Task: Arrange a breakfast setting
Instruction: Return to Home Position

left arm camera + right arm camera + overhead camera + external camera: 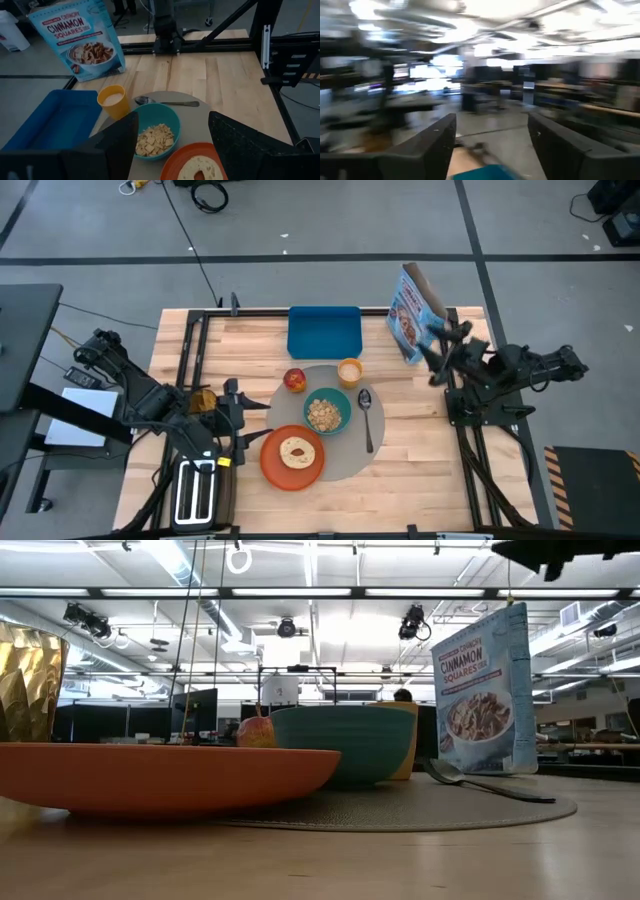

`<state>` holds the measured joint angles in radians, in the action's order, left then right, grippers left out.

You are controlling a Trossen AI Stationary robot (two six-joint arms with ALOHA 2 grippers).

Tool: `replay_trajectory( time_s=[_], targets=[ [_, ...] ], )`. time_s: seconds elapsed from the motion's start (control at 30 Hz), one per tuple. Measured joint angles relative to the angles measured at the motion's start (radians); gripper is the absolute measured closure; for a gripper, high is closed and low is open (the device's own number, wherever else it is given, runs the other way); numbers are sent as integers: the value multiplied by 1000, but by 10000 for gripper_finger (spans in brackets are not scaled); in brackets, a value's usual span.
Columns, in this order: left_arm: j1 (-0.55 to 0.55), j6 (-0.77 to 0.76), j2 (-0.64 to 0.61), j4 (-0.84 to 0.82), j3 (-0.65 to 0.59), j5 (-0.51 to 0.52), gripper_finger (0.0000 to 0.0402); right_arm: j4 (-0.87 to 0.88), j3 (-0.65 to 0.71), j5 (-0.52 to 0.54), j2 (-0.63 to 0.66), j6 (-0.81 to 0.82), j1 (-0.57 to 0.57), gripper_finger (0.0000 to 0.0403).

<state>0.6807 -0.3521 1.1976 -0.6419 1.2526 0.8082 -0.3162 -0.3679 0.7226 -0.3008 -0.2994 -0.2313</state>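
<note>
A round grey mat point(345, 460) lies mid-table. On it are a teal bowl point(326, 412) of cereal, an orange plate point(276, 463) bearing round bread point(297, 451), a metal spoon point(366, 418), a red apple point(294, 380) and an orange-yellow cup point(349, 371). The blue cereal bag point(408, 315) stands upright on its base at the far right, also in the low view point(483, 690). My left gripper point(238, 415) is open and empty, left of the mat, and faces the bowl point(157, 131). My right gripper point(440, 345) is open and empty, raised beside the bag; its wrist view point(492, 130) shows mostly the room.
A blue rectangular tray point(324, 330) lies at the far edge behind the mat. A silver-and-black toaster point(197, 490) stands at the near left corner. Black frame rails run along the table's left and right sides point(470, 430). Bare wood lies to the mat's right point(420, 450).
</note>
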Motion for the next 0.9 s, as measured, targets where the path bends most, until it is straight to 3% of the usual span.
replay_trajectory(
  time_s=[0.27,0.47,0.63,0.9],
  targets=[
    [0,-2,-1,-5,-13,0,197,184,0,-320,0,151,-98,221],
    [-11,-26,-24,4,-134,0,275,331,1,-392,36,199,-139,297],
    [-24,-28,-104,118,-277,-1,337,468,2,-506,95,248,-158,385],
    [-87,97,-315,489,-585,-50,395,467,132,-544,198,306,-176,388]
  ],
)
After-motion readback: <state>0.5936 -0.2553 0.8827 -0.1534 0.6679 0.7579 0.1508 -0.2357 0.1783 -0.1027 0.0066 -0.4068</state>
